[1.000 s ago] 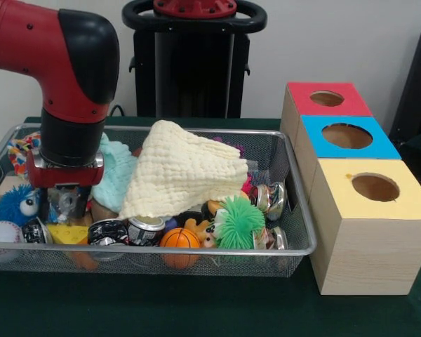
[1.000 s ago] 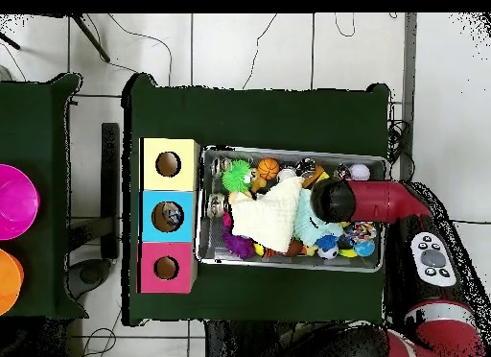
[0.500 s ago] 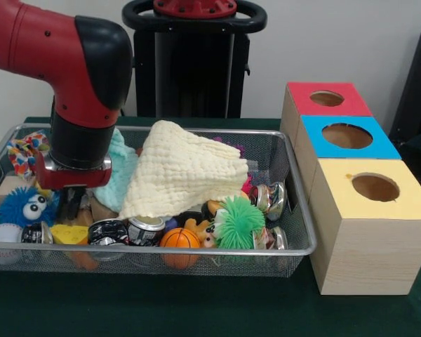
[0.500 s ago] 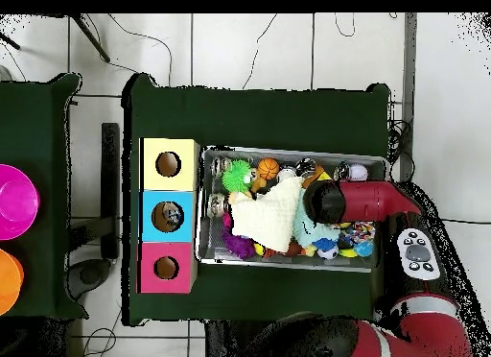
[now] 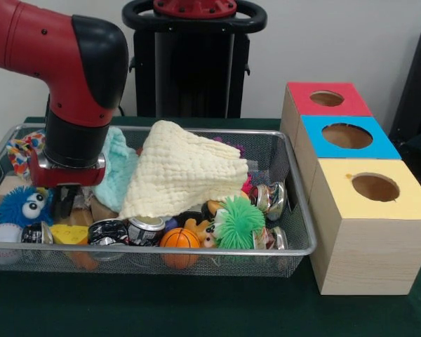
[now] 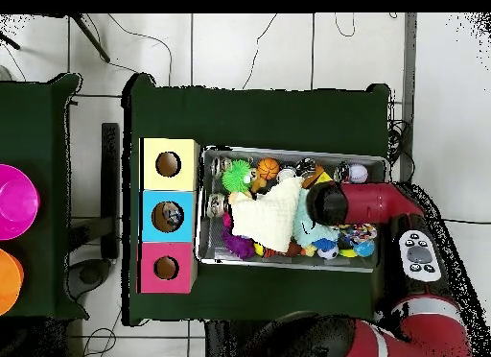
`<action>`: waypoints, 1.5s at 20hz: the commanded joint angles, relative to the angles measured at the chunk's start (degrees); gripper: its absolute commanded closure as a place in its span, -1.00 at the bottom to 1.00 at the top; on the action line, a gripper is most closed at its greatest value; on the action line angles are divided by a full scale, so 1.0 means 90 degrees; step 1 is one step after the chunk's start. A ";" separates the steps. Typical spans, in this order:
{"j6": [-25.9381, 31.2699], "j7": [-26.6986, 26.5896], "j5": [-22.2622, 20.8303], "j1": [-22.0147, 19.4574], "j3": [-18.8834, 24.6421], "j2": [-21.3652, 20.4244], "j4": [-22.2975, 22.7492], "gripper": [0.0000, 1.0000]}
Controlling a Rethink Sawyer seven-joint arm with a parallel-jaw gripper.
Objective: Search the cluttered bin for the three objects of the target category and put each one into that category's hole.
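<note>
Green-covered counter carries everything. Red and black arm comes down from the upper left in the front view, its black wrist ending inside the left part of the cluttered bin.

Cluttered bin: silver wire-mesh basket, sits left of the boxes in the front view, its right end close beside them. In the overhead view the bin lies right of the boxes, with the arm reaching in from the right.

Three boxes in a row beside the bin, each with a round hole on top: yellow box nearest the camera, blue box in the middle, red box farthest.

Cream cloth is draped over the centre of the pile, highest item in the bin. Pale teal cloth lies just left of it, touching the arm's wrist.

Hand is low among the clutter under the red wrist collar; its tips are buried between items, so I cannot tell whether it is spread or closed, or holding anything.

Smaller items along the front rim, left to right: baseball, blue fuzzy toy with eyes, yellow wedge, cans, small basketball, green spiky ball, more cans at the right end.
</note>
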 commanded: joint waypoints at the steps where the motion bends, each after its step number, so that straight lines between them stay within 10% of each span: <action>1: -0.0187 -0.0084 -0.0335 -0.0282 0.0257 0.0140 0.0730 1.00; 2: -0.0364 0.0006 -0.0354 -0.0291 0.0261 0.0099 0.0761 1.00; 3: -0.0324 0.0135 -0.0336 -0.0213 0.0156 0.0091 0.0747 -1.00; 30: 0.0695 -0.0721 0.0030 -0.0734 0.0704 -0.0650 0.1654 -1.00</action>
